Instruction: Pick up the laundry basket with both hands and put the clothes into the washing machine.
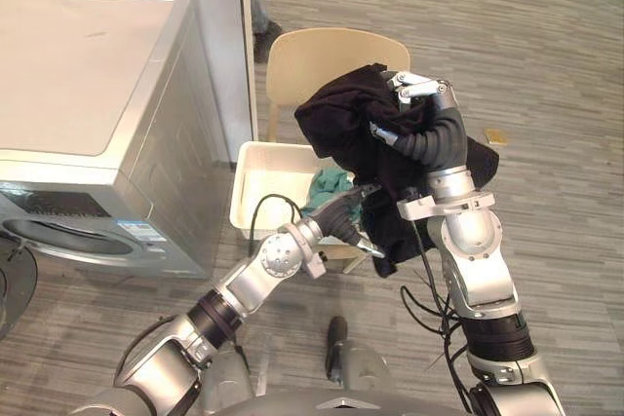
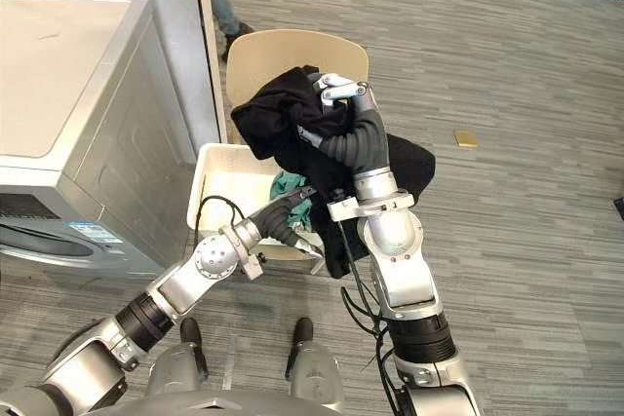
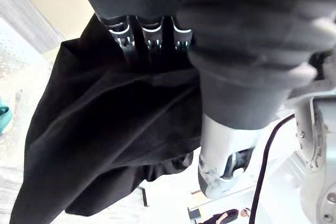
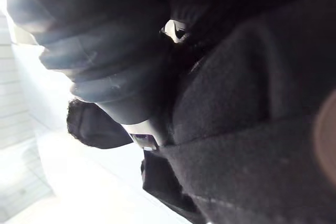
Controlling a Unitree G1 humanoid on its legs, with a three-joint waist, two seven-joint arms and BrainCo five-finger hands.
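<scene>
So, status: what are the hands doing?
Right hand gripping black garment, held above white basket. Left hand against its lower folds. Green cloth in basket; washing machine off left.

"How's the light in the eye views?"

"Bright and even. The washing machine (image 1: 68, 65) has a pale sheen across its top, and the floor (image 1: 546, 94) carries only soft shadows."

"And the wrist views?"

"Harsh contrast. The black garment (image 3: 105, 129) swallows nearly all detail, while the background behind it burns out to white glare in both."
</scene>
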